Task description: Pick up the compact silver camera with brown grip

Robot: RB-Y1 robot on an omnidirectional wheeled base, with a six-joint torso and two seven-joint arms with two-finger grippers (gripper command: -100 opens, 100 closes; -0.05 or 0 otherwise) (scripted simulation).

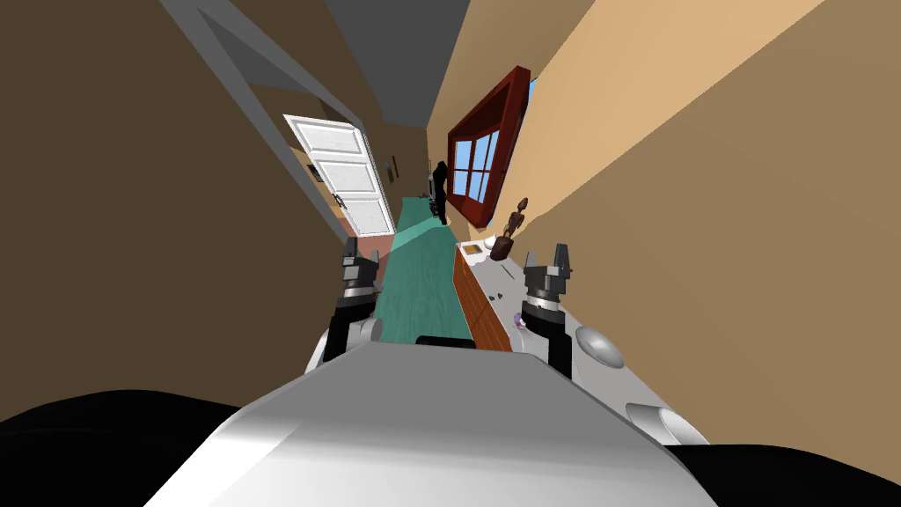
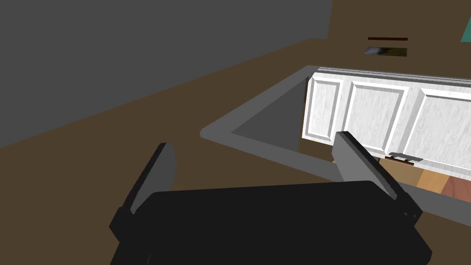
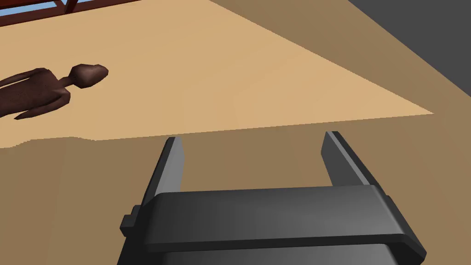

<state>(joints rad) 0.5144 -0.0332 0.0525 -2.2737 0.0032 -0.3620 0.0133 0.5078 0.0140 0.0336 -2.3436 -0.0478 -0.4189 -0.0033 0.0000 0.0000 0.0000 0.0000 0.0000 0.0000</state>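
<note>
Spotter: Door (image 1: 345,180) at far left, what of it?
Operator: White and panelled, swung open from a grey frame. Just below it my left gripper (image 1: 362,253) is held up; its fingers (image 2: 158,170) stand spread apart with nothing between them.
Spotter: Middle?
Operator: Teal rug (image 1: 421,286) running away along the floor, then the table (image 1: 482,310), brown wood front under a white top, set along the tan wall. Beyond its far end is a window (image 1: 479,163) in a dark red frame.
Spotter: Camera?
Operator: Small dark bits (image 1: 497,297) lie on the white top near my right gripper (image 1: 550,262), too small to tell whether one is the camera. A dark brown figure (image 1: 513,227) of a person stands upright further along the top.
Spotter: Right fingers (image 3: 170,165)?
Operator: Parted as well, gripping nothing, pointed toward the tan wall beside the figure.
</note>
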